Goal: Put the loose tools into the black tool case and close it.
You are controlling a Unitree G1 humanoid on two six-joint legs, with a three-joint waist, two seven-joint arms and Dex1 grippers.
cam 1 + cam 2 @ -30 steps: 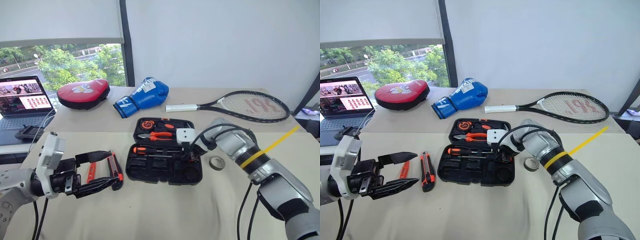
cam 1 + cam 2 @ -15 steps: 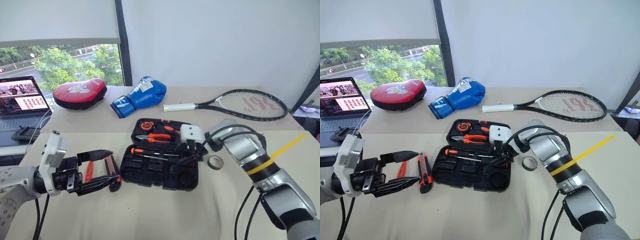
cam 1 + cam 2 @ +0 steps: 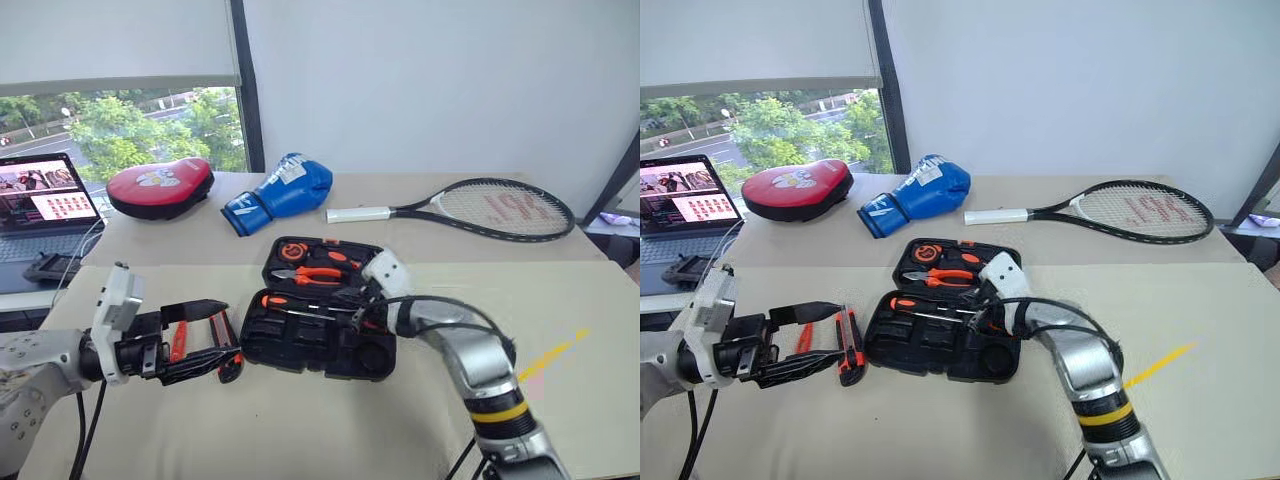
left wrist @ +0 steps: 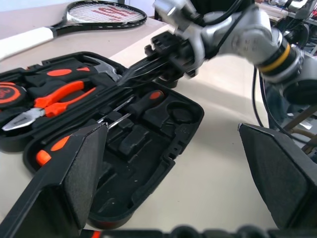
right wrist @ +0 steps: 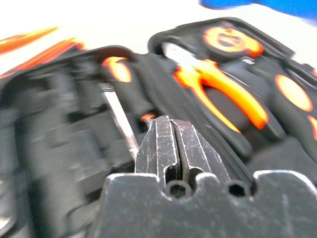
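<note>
Right claw (image 3: 978, 318) hangs pinched together, empty, over the open black tool case (image 3: 940, 345); left claw (image 3: 805, 343) gapes wide beside the orange-black utility knife (image 3: 849, 346) on the worktop (image 3: 940, 420).

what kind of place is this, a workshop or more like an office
Probably an office or lab room used for robot trials, not a workshop: a laptop beside a big window over trees and a road, plain white walls, and cloth-covered tables holding mixed props like a boxing glove and racket.
</note>
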